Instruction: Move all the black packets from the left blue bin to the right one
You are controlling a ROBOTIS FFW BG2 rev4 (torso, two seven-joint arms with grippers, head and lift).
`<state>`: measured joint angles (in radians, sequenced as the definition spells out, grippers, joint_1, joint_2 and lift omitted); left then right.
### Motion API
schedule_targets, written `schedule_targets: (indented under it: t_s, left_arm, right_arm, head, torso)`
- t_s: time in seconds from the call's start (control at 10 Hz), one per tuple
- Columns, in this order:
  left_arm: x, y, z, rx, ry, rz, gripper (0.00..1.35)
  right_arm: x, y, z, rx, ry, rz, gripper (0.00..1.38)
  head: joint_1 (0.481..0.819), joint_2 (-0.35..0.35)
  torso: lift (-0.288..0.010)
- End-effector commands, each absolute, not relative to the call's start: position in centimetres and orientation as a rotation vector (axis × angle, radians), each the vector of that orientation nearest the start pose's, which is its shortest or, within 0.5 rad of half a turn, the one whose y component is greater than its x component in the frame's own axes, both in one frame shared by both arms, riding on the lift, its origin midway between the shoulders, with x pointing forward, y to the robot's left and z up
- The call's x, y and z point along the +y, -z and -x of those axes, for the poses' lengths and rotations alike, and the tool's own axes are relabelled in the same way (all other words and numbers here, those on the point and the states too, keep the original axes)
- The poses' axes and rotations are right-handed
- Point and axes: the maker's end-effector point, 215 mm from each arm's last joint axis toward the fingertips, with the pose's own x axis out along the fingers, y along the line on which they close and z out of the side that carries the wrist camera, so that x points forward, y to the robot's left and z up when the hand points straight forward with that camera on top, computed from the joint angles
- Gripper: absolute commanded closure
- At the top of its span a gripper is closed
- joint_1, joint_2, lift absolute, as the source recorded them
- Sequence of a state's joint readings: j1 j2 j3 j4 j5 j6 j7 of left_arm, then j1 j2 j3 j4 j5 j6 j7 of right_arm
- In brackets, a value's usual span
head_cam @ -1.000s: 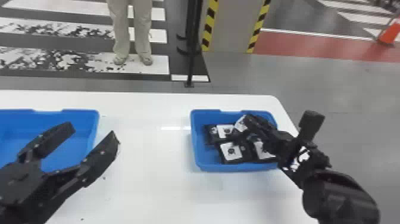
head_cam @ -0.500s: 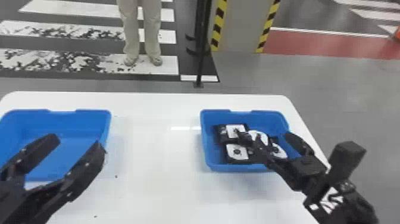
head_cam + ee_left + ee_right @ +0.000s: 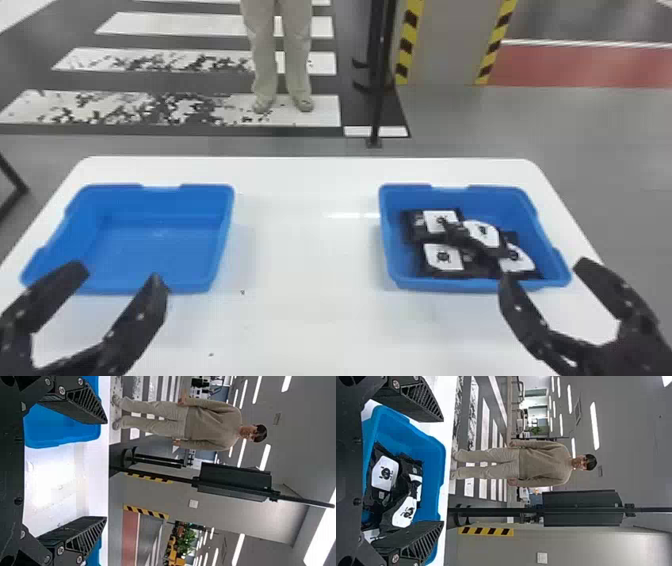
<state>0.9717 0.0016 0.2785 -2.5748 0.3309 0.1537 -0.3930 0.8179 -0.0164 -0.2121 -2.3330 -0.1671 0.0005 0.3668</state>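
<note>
Fingers of the left gripper stand wide apart, nothing between them. Gripper hangs at the near side of the left bin, pointing away from the robot. Bare blue floor shows in that bin; I see 0 packets on it.

White table between the bins. Right bin holds the black packets, a loose overlapping heap with at least 4 white labels up (some may be buried; exact count can't be told).

Right gripper by the near right corner of the right bin, its 2 fingers also spread wide, gap free. It points forward, roughly level, the packets lying beyond its fingertips.

Change: 1 s ago the right arm reaches over the heap; 0.5 s ago it is already higher and nearer the robot; now it is drawn back from the packets. Left gripper stays near its bin, fingers apart as before.

Meaning, by my reading: transfer looks complete, the right arm backing off after a last release. Next move probably just settling at rest. Small risk: a low fingertip catching the right bin's rim.
</note>
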Motion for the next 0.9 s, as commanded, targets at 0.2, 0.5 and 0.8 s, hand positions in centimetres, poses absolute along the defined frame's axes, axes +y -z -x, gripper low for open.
schedule_targets:
  t_s: [0.2,0.5,0.8]
  left_arm:
    - [26.8,26.1,-31.3,0.089,0.208,0.039,0.19]
    - [26.2,27.0,-31.5,0.115,0.217,0.056,0.19]
    - [25.9,27.0,-31.6,0.117,0.221,0.062,0.19]
  right_arm:
    - [-24.1,30.3,-32.8,0.063,-0.221,-0.014,0.11]
    - [-23.8,30.1,-33.0,0.058,-0.226,-0.012,0.11]
    - [-23.8,30.3,-33.0,0.060,-0.225,-0.016,0.11]
  head:
    - [0.695,0.031]
    - [0.695,0.044]
    - [0.695,0.041]
  torso:
    - [-0.140]
    - [-0.140]
    - [-0.140]
